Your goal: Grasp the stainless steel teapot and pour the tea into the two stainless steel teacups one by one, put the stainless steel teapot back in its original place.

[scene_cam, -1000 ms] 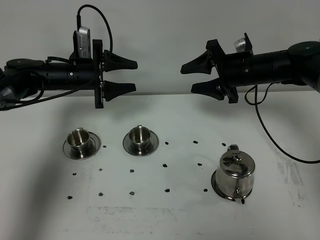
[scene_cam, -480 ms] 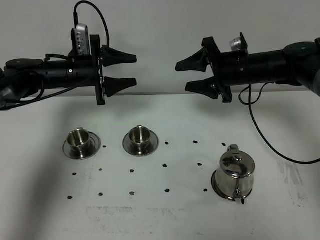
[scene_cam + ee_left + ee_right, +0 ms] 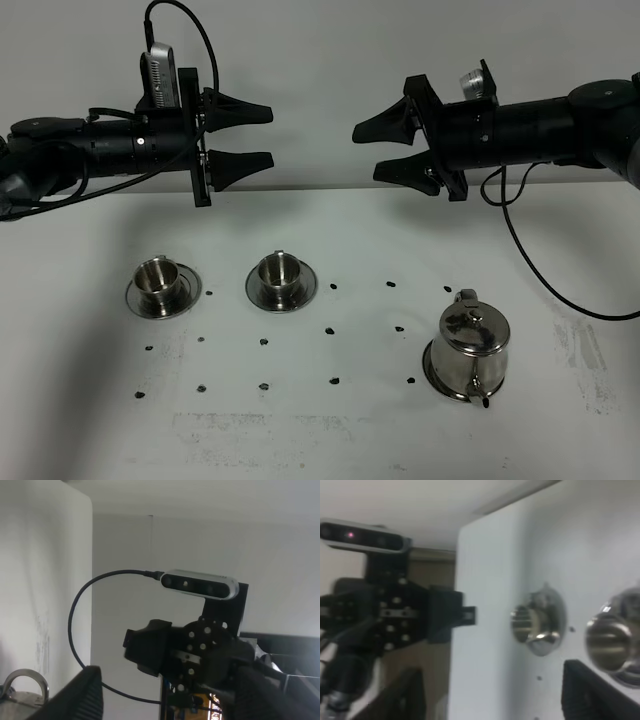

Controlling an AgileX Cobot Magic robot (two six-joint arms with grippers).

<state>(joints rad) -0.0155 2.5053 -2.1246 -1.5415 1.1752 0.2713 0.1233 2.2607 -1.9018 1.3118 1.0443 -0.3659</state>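
White tabletop [image 3: 330, 440] fills the lower two thirds of the high view, matt and worn, with grey scuffing [image 3: 265, 428] along the bottom middle and more at the right edge. Small black marks [image 3: 333, 381] lie in loose rows across it, too small to count surely. Behind it, across the top of the frame, stands a plain pale wall [image 3: 320, 50].

Teacups number two: one teacup [image 3: 157, 279] at the left of the frame and the other teacup [image 3: 279, 273] nearer the middle, well apart, each upright on its own saucer. Saucers number three, the third saucer [image 3: 432, 372] lying under the one stainless steel teapot [image 3: 474, 340] at the lower right, lid on, spout towards the bottom edge.

Arms number two, both held above the table along the top of the frame, each with a wrist camera and a black cable. The left gripper [image 3: 268, 136], upper left, points towards the middle with its jaws apart and nothing between them. The right gripper [image 3: 368, 152], upper right, faces it, jaws spread wide and empty, well above the teapot.
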